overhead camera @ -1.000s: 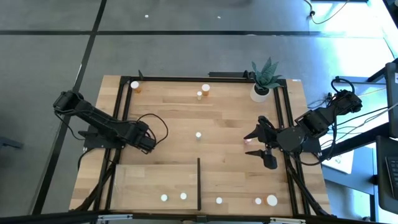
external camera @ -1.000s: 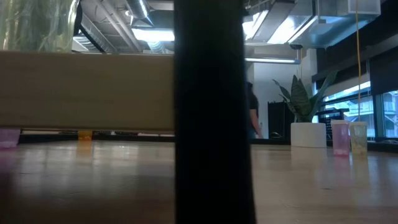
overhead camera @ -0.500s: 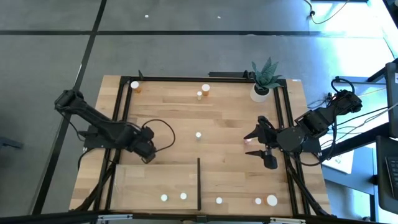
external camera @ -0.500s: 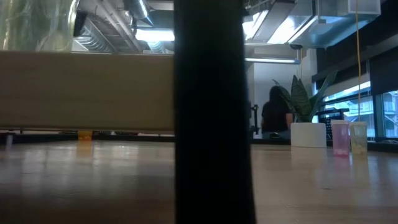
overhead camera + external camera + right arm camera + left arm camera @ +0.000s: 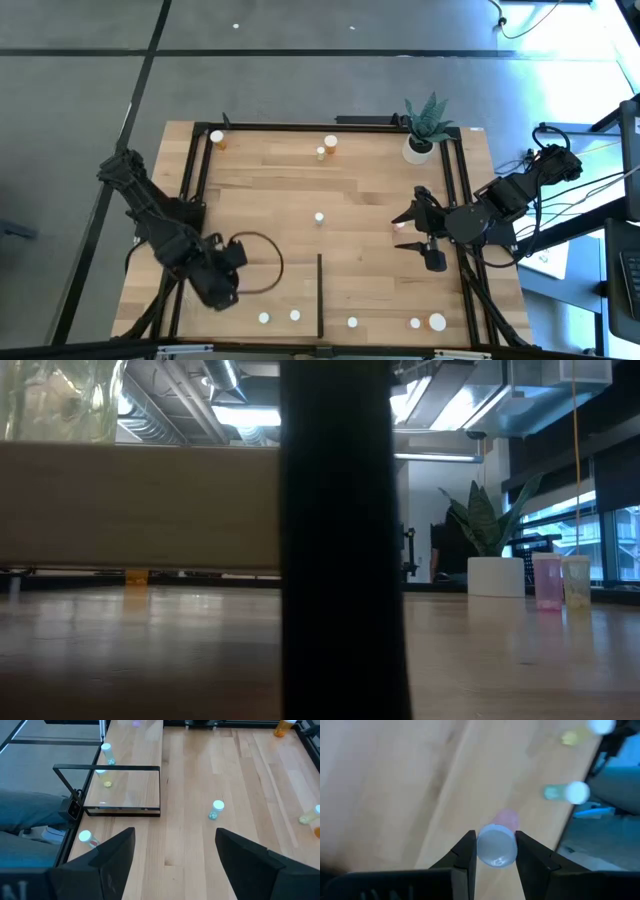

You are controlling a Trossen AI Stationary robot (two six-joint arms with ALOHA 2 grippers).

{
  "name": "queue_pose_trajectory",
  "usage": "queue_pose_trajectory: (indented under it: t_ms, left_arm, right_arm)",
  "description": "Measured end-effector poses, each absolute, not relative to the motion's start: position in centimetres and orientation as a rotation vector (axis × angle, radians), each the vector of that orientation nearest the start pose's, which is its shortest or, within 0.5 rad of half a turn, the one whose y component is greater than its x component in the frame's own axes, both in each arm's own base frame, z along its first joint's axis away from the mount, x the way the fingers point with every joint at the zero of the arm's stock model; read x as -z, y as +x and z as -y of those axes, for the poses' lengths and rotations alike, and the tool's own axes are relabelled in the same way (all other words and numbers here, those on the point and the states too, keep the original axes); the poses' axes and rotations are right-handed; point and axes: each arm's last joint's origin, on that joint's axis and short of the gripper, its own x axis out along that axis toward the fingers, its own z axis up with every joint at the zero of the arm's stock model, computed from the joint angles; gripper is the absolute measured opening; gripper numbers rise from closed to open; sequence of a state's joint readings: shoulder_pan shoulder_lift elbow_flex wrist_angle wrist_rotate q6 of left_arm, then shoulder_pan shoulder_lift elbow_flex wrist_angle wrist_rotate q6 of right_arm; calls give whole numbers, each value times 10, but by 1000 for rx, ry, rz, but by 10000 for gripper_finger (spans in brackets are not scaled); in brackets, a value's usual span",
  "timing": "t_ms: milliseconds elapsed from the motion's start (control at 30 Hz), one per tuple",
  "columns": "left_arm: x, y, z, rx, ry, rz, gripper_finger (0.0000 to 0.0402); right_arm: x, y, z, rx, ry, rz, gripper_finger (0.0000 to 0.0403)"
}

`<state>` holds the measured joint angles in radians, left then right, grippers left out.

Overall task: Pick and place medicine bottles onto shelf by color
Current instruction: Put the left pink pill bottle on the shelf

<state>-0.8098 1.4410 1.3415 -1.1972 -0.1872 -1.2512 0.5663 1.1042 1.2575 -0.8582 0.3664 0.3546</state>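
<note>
- Two fingers (image 5: 465,852) of left gripper (image 5: 494,851): closed on a pink bottle (image 5: 496,845), white cap toward the camera, pink body showing just past it.
- Left gripper (image 5: 222,288) in high view: over the shelf (image 5: 250,285), left of the black strip (image 5: 319,295), near the table's front-left corner.
- On the shelf ahead, wrist view: green bottle (image 5: 567,793) and yellowish bottle (image 5: 585,731), both blurred; in high view two white caps, (image 5: 264,318) and (image 5: 295,315), near the front edge.
- Right gripper (image 5: 175,857): fingers spread wide, holding nothing; parked at the table's right side (image 5: 420,228); something small and pink close beside it, identity unclear.
- Right of the strip, front edge: three more caps, largest (image 5: 437,321) at far right.
- Loose on the table: one bottle (image 5: 319,216) mid-table, two (image 5: 330,142) and (image 5: 320,153) near the back, orange bottle (image 5: 217,138) at back-left corner.
- Plant pot (image 5: 417,148): back right, not part of the job.
- Step in hand, judged: carrying the pink bottle to its place on the shelf.
- Next move, judged: lower upright onto bare wood clear of the two standing bottles, then release; colour grouping of slots cannot be read from these views.
</note>
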Motion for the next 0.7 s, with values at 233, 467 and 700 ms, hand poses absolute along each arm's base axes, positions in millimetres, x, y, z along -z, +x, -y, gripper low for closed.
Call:
queue_pose_trajectory:
  t_ms: [233,467,700]
  left_arm:
    - [-299,197,237,-240,-378,-1309,93]
    - [-290,202,278,-244,-352,-1371,93]
    - [-268,200,297,-286,-288,-1390,93]
  right_arm:
    - [-375,180,-102,-77,24,-652,278]
    - [-375,180,-102,-78,24,-652,277]
    - [-375,180,-102,-78,25,-652,278]
